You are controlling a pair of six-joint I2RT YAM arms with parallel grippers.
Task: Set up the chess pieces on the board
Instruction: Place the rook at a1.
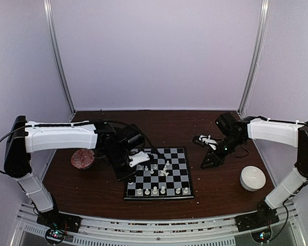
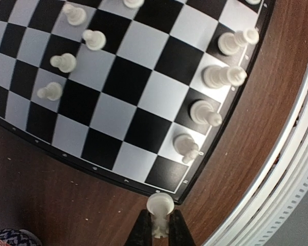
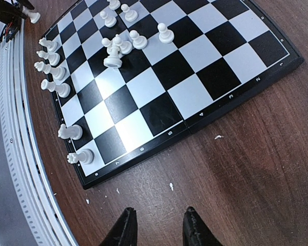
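Note:
The board (image 1: 178,171) lies flat mid-table with several white chess pieces (image 1: 155,190) along its near row and a cluster (image 1: 165,169) near its middle. My left gripper (image 1: 139,158) hangs over the board's left side, shut on a white chess piece (image 2: 159,204). In the left wrist view my left gripper (image 2: 160,218) holds that piece just outside a board (image 2: 128,77) corner whose black corner square is bare. My right gripper (image 1: 211,162) hovers right of the board. In its wrist view, my right gripper (image 3: 159,212) is open and holds nothing above bare wood beside the board (image 3: 215,77).
A red patterned bowl (image 1: 82,159) sits left of the board behind the left arm. A white bowl (image 1: 252,178) stands at the right. Pale crumbs (image 3: 171,186) dot the wood. A metal rail (image 3: 15,169) runs along the table's near edge.

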